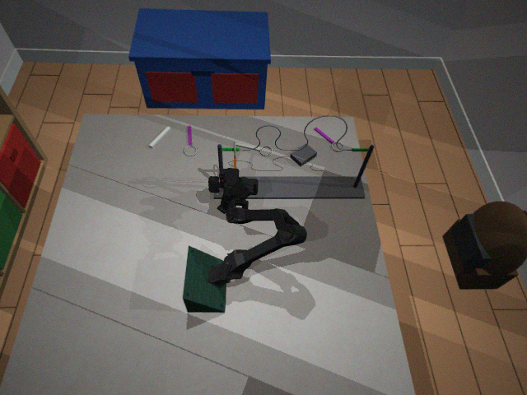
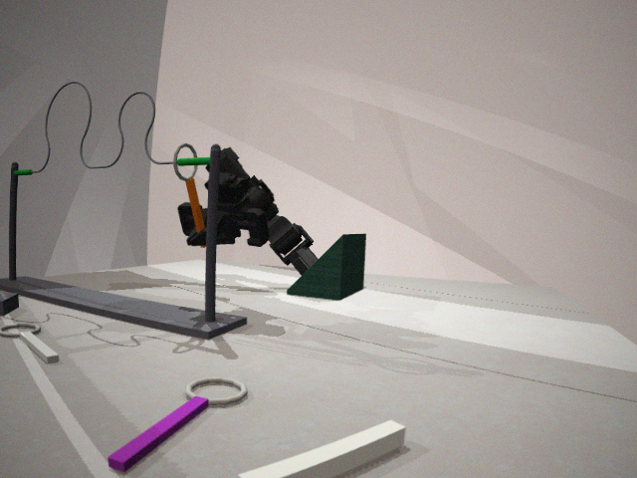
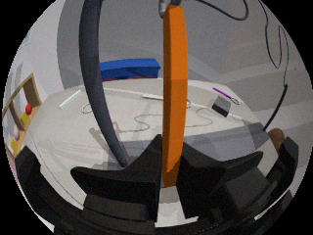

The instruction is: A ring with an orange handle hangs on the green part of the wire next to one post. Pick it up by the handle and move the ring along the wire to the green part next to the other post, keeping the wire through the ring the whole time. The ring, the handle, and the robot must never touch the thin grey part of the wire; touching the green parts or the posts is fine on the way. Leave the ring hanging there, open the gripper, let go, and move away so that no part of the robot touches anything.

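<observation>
The grey ring [image 1: 234, 146] [image 2: 186, 144] is around the inner part of the green section [image 1: 225, 149] [image 2: 203, 160] beside the near post [image 1: 220, 160] [image 2: 211, 247] [image 3: 91, 64]. Its orange handle [image 1: 235, 162] [image 2: 193, 199] [image 3: 175, 88] hangs below, slightly tilted. My gripper [image 2: 199, 235] [image 3: 163, 139] is shut on the handle's lower part, close to that post. The thin grey wire [image 1: 268, 126] [image 2: 74, 83] [image 3: 235, 18] runs in two humps to the other green section [image 1: 360, 149] [image 2: 23, 172] at the far post [image 1: 364, 166] [image 2: 13, 221]. Contact between ring and wire cannot be told.
The posts stand on a grey base [image 1: 306, 188] [image 2: 103, 304]. Beyond it lie a dark block [image 1: 303, 155] [image 3: 221, 105], purple-handled rings [image 1: 189, 136] [image 2: 159, 432], a white-handled ring [image 2: 38, 346] and a white bar [image 1: 159, 137] [image 2: 328, 450].
</observation>
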